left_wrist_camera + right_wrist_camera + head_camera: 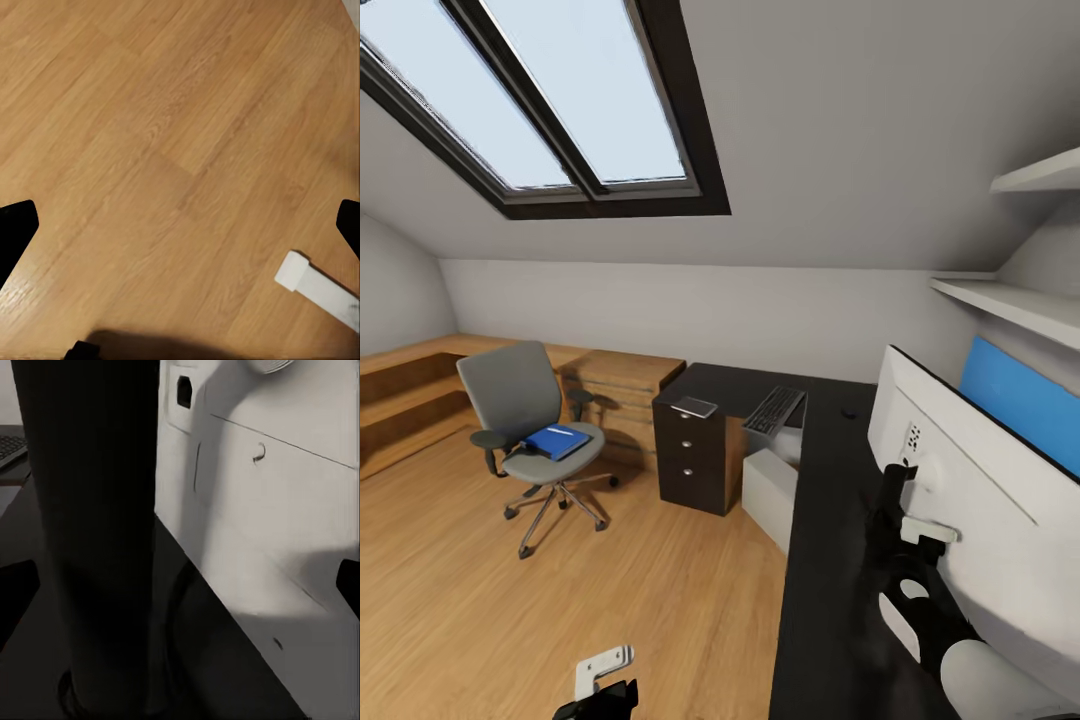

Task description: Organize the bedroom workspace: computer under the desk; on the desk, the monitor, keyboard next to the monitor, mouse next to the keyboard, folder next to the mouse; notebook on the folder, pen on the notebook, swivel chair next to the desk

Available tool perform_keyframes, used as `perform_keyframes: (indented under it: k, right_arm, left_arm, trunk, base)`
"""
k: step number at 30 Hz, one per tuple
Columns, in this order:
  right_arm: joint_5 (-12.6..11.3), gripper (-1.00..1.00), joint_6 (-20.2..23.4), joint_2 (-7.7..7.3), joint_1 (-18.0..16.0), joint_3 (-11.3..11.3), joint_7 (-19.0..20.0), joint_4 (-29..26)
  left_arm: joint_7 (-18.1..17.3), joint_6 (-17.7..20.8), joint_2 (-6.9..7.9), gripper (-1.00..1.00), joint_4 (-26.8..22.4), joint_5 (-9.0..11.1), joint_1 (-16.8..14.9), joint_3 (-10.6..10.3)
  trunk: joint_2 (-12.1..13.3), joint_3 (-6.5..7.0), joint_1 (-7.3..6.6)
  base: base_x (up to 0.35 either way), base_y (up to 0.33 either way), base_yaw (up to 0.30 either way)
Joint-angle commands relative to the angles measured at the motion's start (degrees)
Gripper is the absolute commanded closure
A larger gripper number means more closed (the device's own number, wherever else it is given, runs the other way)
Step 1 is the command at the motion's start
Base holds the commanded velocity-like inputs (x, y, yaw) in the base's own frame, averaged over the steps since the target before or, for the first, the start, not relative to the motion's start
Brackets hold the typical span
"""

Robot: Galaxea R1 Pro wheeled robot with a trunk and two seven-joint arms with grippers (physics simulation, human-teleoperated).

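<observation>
- The right gripper (905, 490) sits over the near right part of the desk (830, 520), up against the white back of the monitor (960, 470). In the right wrist view its 2 dark fingertips (15, 596) show at opposite edges of the picture, spread wide, with nothing pinched between them.
- In that same view the monitor's dark stand post (97, 532) rises just ahead of the gripper, its round foot (180, 660) resting on the black desk top, and the white rear panel of the screen stands just beside it on the right.
- The left gripper (600, 690) hangs low at the near edge of the head view, over the wood plank floor (510, 600). The left wrist view shows its 2 fingertips (15, 232) far apart, nothing held, bare planks below and a white bar (315, 289) lying across 1 corner.
- On the far part of the desk lie the keyboard (774, 410), the small dark mouse (849, 412) to its right, and the grey notebook (694, 406) to its left, above the 3-drawer unit (690, 460).
- The white computer (768, 495) stands on the floor under the desk, right of the drawers.
- The swivel chair (525, 420) stands well apart to the left, with the blue folder (557, 441) on its seat and a slim white pen (560, 432) on the folder.
- A skylight (550, 100) sits in the sloped ceiling above.
</observation>
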Motion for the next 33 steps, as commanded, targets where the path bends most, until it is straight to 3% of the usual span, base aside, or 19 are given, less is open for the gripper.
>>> perform_keyframes:
  k: [1, 14, 33]
  right_arm:
    - [-1.0, -1.00, -0.5, -0.07, 0.0, 0.0, -0.4, 0.0]
    - [-1.0, -1.00, -0.5, -0.07, 0.0, 0.0, -0.6, 0.0]
    - [-1.0, -1.00, -0.5, -0.07, 0.0, 0.0, -0.6, 0.0]
  left_arm:
    - [0.5, 0.1, 0.06, -1.00, -0.1, 0.4, 0.0, -0.1]
    - [0.5, 0.0, 0.21, -1.00, -0.1, 0.4, 0.0, -0.1]
    - [0.5, 0.1, 0.30, -1.00, -0.1, 0.4, 0.0, 0.0]
  trunk:
    - [-0.1, -0.09, -0.01]
    - [-0.1, -0.09, -0.01]
    - [-0.1, -0.01, -0.01]
  base:
    - [-0.169, -0.264, 0.000]
    - [-0.058, -0.298, 0.000]
    - [0.000, -0.017, -0.022]
